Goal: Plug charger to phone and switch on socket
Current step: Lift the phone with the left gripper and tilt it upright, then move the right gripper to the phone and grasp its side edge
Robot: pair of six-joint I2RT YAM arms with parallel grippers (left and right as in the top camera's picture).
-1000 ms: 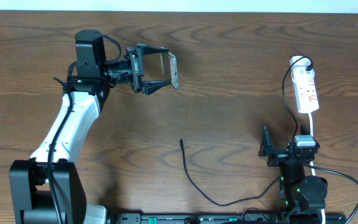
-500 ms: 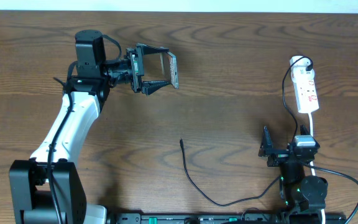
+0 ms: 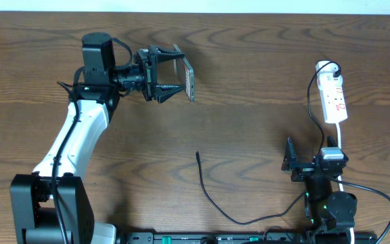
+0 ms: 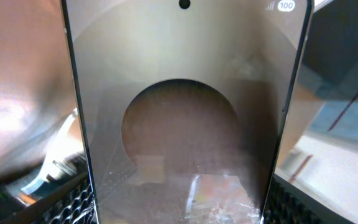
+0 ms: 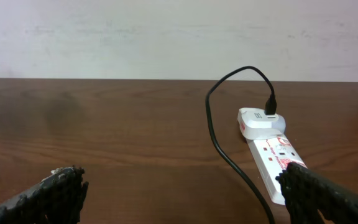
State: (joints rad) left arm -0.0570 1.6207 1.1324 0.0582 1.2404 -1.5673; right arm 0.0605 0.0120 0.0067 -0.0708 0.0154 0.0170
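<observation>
My left gripper (image 3: 175,74) is shut on the phone (image 3: 189,79) and holds it on edge above the table at the upper left. In the left wrist view the phone (image 4: 185,124) fills the frame between the fingers, its brown screen with a large round shape facing the camera. The charger cable (image 3: 212,200) lies on the table, its small black plug tip (image 3: 198,155) free at mid-table. The white socket strip (image 3: 334,100) with red markings lies at the right, also in the right wrist view (image 5: 272,160). My right gripper (image 3: 302,165) is open and empty just in front of the strip.
A white adapter (image 5: 261,120) with a black cable (image 5: 219,134) plugged in sits at the strip's far end. The white lead (image 3: 340,146) runs from the strip toward my right arm. A pale wall stands behind the table.
My left gripper has turned a little with the phone, tilting it more on edge. The right arm and cable have not moved.
</observation>
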